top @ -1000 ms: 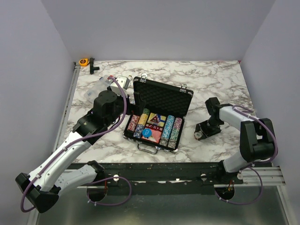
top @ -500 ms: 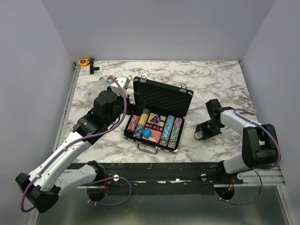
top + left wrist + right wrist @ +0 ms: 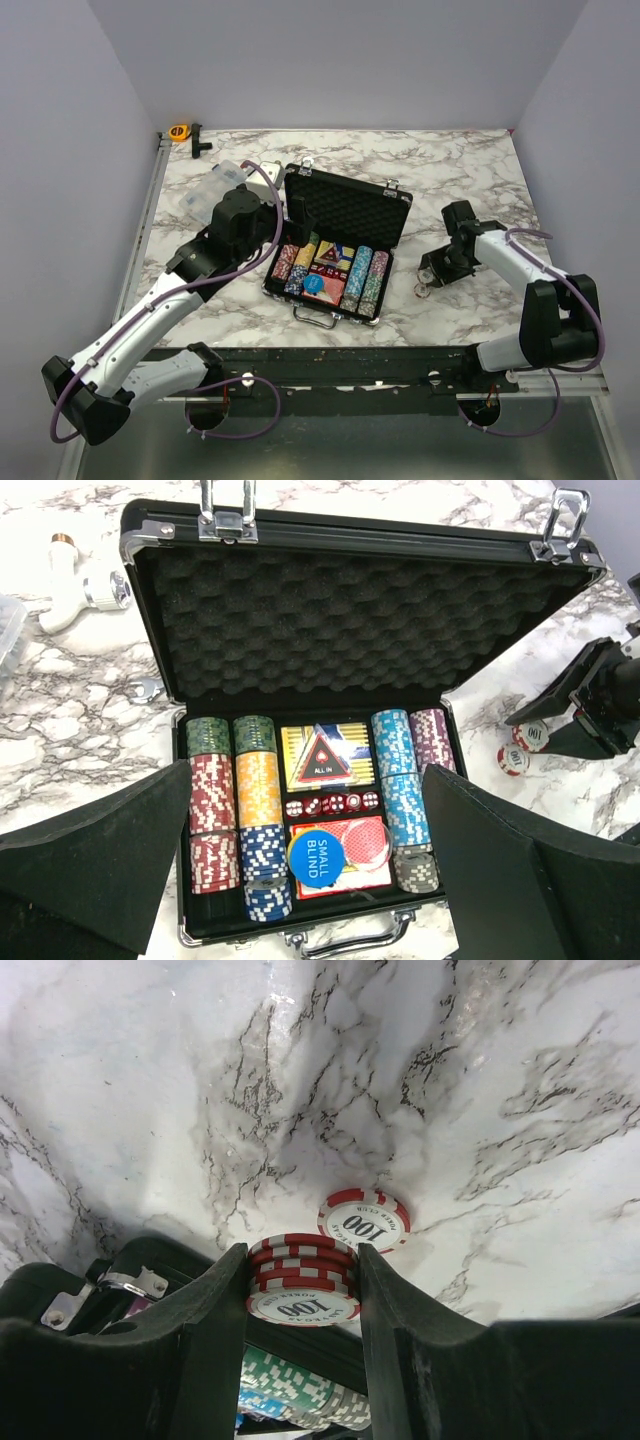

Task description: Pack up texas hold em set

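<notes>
Marble tabletop point(image 3: 470, 170): right claw point(image 3: 302, 1260) clamps chip stack point(image 3: 303, 1305) near right edge of briefcase point(image 3: 350, 210); left claw point(image 3: 305, 780) spread wide.

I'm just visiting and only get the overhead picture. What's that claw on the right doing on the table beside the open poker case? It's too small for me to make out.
Observer: Its own wrist camera shows it. The right gripper is shut on a small stack of red-and-white chips, and the top one is marked 100.
Operator: Oh, neat. Is that all the chips that were left outside the case?
Observer: No. One more loose chip, also red and white and marked 100, lies flat on the table just beyond the stack, outside the fingers.
</notes>
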`<state>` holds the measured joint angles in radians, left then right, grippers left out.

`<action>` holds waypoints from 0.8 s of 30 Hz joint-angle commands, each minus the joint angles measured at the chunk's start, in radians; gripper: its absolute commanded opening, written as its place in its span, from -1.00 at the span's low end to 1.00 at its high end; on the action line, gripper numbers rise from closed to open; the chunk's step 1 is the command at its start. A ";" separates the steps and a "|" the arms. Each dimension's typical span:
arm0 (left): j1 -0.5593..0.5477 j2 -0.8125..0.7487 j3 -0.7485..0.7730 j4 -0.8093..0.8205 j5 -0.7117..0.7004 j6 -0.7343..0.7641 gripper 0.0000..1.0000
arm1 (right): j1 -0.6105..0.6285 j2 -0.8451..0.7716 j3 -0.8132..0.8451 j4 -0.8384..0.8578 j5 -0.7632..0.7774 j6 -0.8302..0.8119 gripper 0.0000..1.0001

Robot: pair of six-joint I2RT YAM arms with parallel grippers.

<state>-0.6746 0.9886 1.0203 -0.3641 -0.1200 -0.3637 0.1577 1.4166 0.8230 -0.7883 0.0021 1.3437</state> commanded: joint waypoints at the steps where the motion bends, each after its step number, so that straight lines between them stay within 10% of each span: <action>1: -0.004 0.029 0.016 0.013 0.052 -0.009 0.95 | 0.002 0.027 0.037 -0.071 0.005 -0.011 -0.99; 13: -0.024 0.180 -0.097 0.260 0.481 -0.222 0.83 | 0.002 0.036 0.088 -0.081 -0.129 -0.081 -0.99; 24: -0.145 0.399 -0.212 0.686 0.517 -0.419 0.77 | 0.002 0.098 0.177 -0.150 -0.197 -0.161 -0.99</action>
<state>-0.7959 1.2953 0.8383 0.0669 0.3283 -0.6720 0.1577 1.5105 0.9676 -0.8825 -0.1455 1.2140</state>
